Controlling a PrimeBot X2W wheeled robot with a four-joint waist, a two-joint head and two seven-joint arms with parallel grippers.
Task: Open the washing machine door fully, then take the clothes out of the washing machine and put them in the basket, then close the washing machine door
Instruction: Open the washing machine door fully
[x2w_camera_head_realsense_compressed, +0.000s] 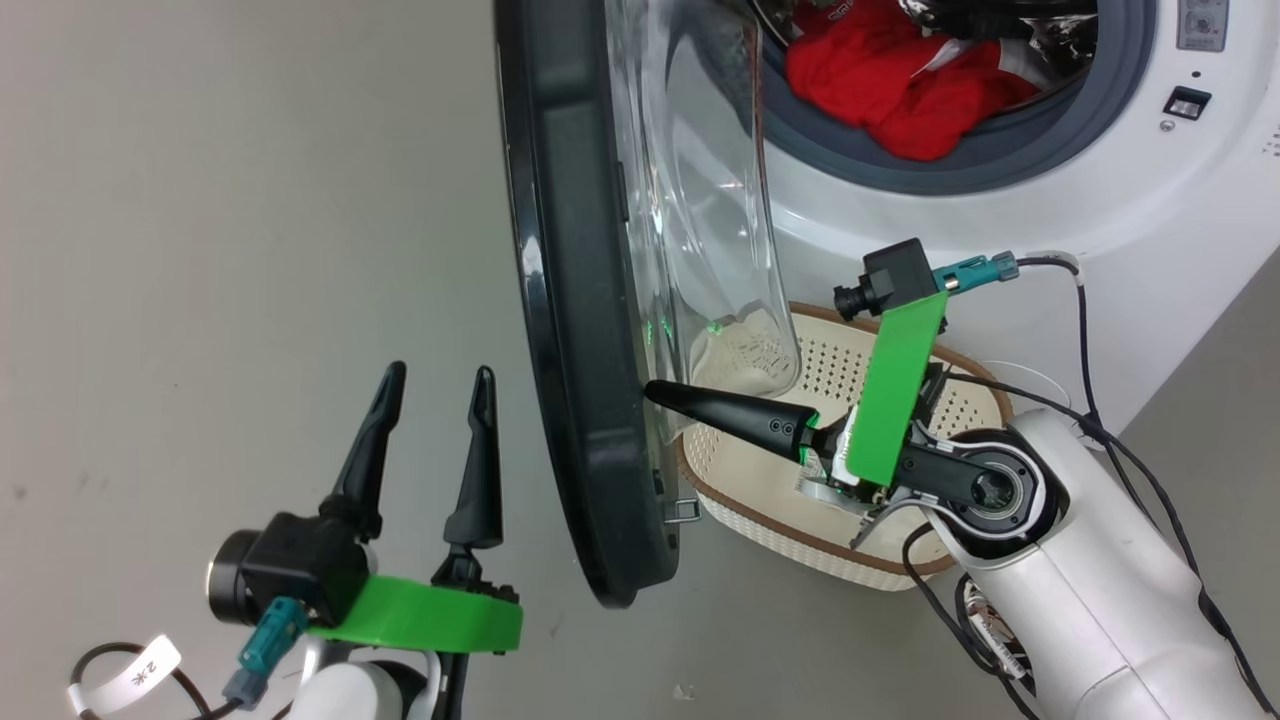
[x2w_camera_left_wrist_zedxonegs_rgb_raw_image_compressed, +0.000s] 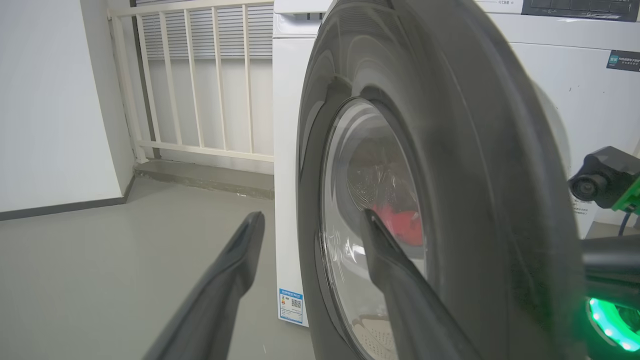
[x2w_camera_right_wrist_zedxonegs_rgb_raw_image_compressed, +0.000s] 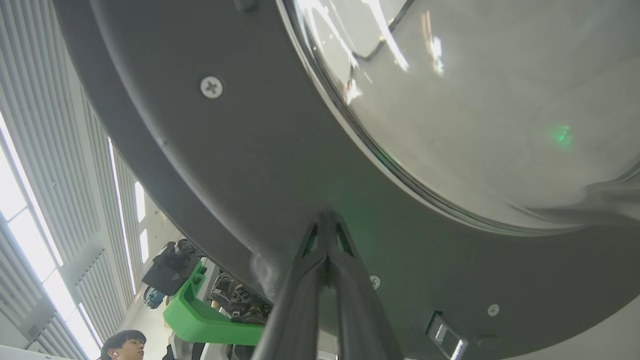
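Door (x2w_camera_head_realsense_compressed: 570, 300) half open, partly screening basket (x2w_camera_head_realsense_compressed: 790, 535), left tool (x2w_camera_head_realsense_compressed: 441, 372) spread wide, right tool (x2w_camera_head_realsense_compressed: 660, 393) closed against inner rim

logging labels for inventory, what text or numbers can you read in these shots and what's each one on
"2" then a star-like mark: white tag looped on a cable at the lower left of the head view.
Blue label low on the washing machine: a QR code, print too small to read.
Dark sticker high on the machine: blurred, unreadable.
White lettering on the clothes: cut off, unreadable.
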